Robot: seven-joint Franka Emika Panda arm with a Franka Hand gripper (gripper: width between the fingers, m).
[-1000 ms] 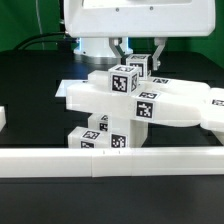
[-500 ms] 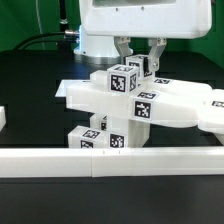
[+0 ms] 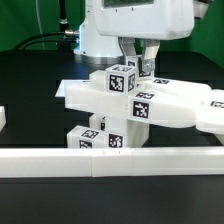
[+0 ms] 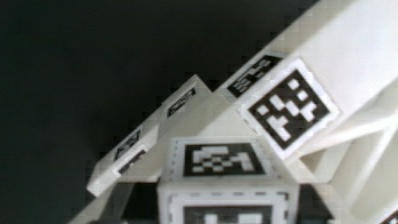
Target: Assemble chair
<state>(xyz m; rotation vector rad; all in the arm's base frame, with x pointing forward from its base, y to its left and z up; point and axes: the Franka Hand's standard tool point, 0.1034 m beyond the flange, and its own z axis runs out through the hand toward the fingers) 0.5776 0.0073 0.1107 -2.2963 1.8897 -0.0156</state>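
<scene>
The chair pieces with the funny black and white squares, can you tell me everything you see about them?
The chair is shiny white plastic in blocky pieces, each with square black-and-white tags. Flat slabs spread sideways across the middle, short posts stand below them, and a small tagged block sticks up on top. It sits on a black table, behind a long white rail. The gripper hangs right over the top block, fingers on either side, closed on it.

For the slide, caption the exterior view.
Panda gripper closed on a tagged top block of a partly assembled white chair, behind a low white border rail.
</scene>
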